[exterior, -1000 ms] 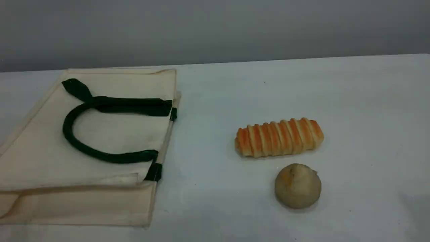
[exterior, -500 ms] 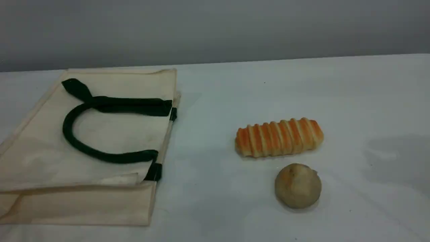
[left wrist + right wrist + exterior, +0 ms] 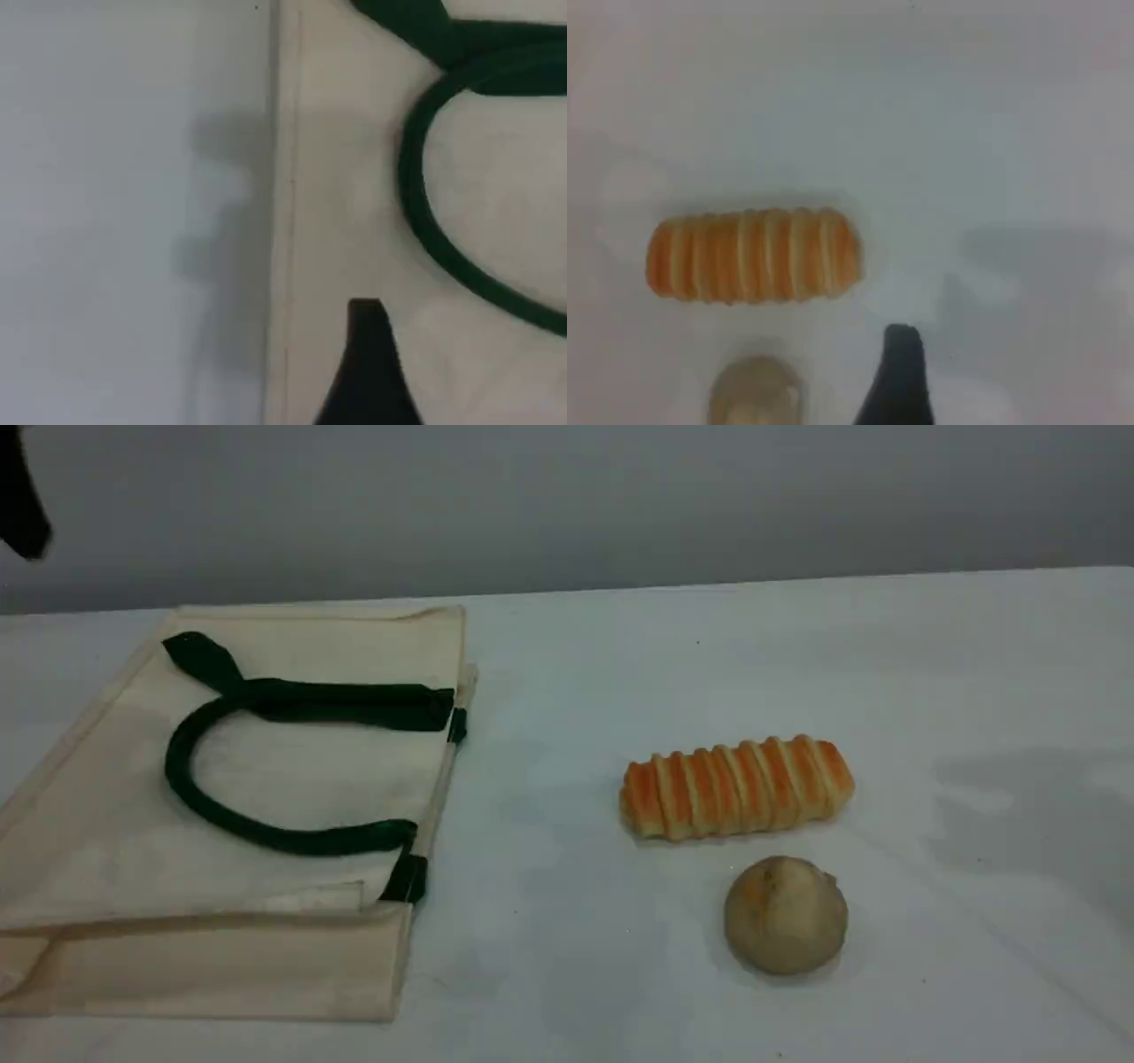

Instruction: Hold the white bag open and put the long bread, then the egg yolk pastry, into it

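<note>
The white bag [image 3: 106, 841] lies flat at the table's left, its mouth facing right, with a dark green handle [image 3: 266, 837] looped on top. Right of centre lies the long bread [image 3: 735, 786], and the egg yolk pastry [image 3: 786, 915] sits just in front of it. A dark part of my left arm [image 3: 19, 496] shows at the top left corner. In the left wrist view one fingertip [image 3: 365, 314] hangs above the bag [image 3: 354, 177] near its edge, holding nothing. The right wrist view has one fingertip [image 3: 902, 341] above the table, right of the bread [image 3: 753, 255] and the pastry [image 3: 755, 398].
White tablecloth [image 3: 576, 691] covers the table, with a grey wall behind. Soft shadows lie on the cloth at the far right [image 3: 1036, 806].
A dark part of my left arm has come into the scene view's top left corner. Shadows on the right of the cloth have shifted. Bag, bread and pastry have not moved.
</note>
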Controlling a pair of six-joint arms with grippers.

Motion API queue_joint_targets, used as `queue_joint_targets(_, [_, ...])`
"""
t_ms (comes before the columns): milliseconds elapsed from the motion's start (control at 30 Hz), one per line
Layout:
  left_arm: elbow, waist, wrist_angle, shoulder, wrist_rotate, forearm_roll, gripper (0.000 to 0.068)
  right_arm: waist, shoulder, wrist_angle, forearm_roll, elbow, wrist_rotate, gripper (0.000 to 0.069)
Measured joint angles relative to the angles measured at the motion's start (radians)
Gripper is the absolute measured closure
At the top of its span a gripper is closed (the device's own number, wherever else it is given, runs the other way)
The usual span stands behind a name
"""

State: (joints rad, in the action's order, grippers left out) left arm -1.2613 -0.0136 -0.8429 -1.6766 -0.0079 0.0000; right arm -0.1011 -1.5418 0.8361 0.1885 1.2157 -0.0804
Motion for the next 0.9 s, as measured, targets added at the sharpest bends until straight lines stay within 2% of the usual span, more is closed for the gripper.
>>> queue_joint_targets(300, [-0.044, 0.000, 0.061, -0.202, -0.001, 0.000, 0.0204, 0.000, 0.000, -0.017, 0.000, -0.001, 0.000, 0.0127])
queue_joint_targets(400, [-0.051, 0.000, 0.076, -0.253, -0.001, -0.035, 0.0204, 0.000, 0.000, -0.027, 0.000, -0.001, 0.000, 0.0127])
queue_joint_targets(667, [-0.051, 0.000, 0.151, -0.345, -0.001, -0.055, 0.0204, 0.000, -0.005, -0.035, 0.000, -0.001, -0.003, 0.0127])
queue_joint_targets(900, [-0.082, -0.025, 0.170, -0.405, -0.001, -0.068, 0.0204, 0.000, -0.005, -0.035, 0.000, -0.001, -0.003, 0.0127])
